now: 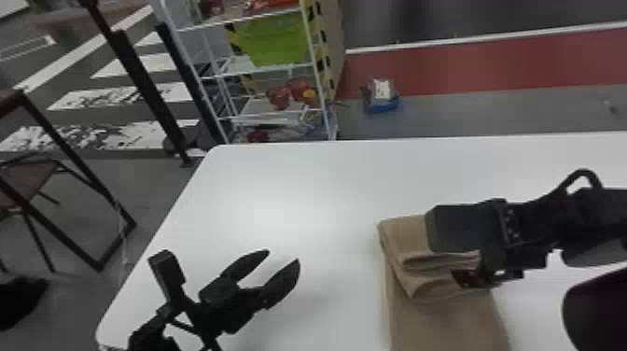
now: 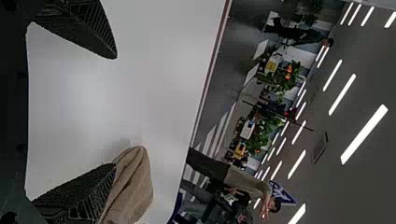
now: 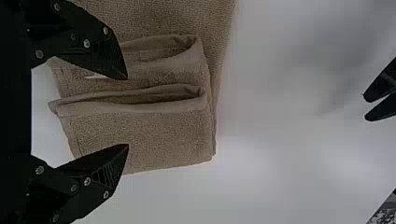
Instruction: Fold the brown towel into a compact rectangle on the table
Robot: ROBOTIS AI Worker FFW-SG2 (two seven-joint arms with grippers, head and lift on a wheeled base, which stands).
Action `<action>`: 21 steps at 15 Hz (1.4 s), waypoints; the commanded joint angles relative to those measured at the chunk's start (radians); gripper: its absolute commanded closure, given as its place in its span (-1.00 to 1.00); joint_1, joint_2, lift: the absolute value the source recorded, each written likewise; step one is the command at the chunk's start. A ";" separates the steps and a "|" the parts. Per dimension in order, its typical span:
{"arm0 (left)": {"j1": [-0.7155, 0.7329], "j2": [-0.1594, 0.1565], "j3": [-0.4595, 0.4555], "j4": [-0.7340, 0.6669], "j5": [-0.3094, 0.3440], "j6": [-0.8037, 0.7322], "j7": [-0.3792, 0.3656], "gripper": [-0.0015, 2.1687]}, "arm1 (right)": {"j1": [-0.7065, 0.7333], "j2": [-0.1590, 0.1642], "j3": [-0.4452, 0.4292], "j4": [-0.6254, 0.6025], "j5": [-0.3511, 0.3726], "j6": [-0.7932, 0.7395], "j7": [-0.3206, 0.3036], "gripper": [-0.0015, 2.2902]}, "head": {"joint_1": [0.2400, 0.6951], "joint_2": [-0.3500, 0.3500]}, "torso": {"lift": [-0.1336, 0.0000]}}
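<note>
A: Left tool [image 1: 283,256]?
B: Above white table [image 1: 280,196], fingers apart.
A: Brown towel [image 1: 443,326]?
B: On table, right of that. Far end folded up in layers, 2 loose loops showing; flat length runs toward robot.
A: Right tool [image 1: 441,254]?
B: Over folded end, fingers spread wide.
</note>
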 commanded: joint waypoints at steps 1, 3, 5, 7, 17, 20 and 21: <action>-0.002 -0.004 0.002 0.005 0.000 -0.003 0.000 -0.95 | -0.019 0.020 0.005 0.045 0.007 -0.017 0.005 -0.59 | 1.00 0.88 | -1.00; -0.005 -0.004 0.002 0.013 0.000 -0.009 0.000 -0.95 | -0.037 0.036 0.005 0.079 0.013 -0.020 0.005 -0.59 | 1.00 0.89 | -1.00; -0.008 -0.004 0.002 0.022 0.000 -0.012 -0.003 -0.95 | -0.048 0.053 0.007 0.102 0.018 -0.029 0.005 -0.59 | 1.00 0.89 | -1.00; -0.009 -0.004 0.002 0.027 0.000 -0.025 -0.002 -0.95 | -0.050 0.058 0.019 0.116 0.032 -0.033 0.005 -0.55 | 1.00 0.91 | -1.00; -0.017 -0.004 0.003 0.039 0.000 -0.040 -0.002 -0.95 | -0.031 0.052 -0.006 0.013 -0.023 -0.020 0.005 0.29 | 1.00 0.96 | -1.00; -0.020 -0.004 0.005 0.041 0.001 -0.040 -0.002 -0.95 | 0.022 -0.023 -0.001 -0.113 -0.053 0.014 0.005 0.29 | 1.00 0.96 | -1.00; -0.022 -0.004 0.005 0.044 0.000 -0.040 -0.002 -0.95 | 0.044 -0.042 0.002 -0.123 -0.051 0.014 0.005 0.29 | 1.00 0.96 | -1.00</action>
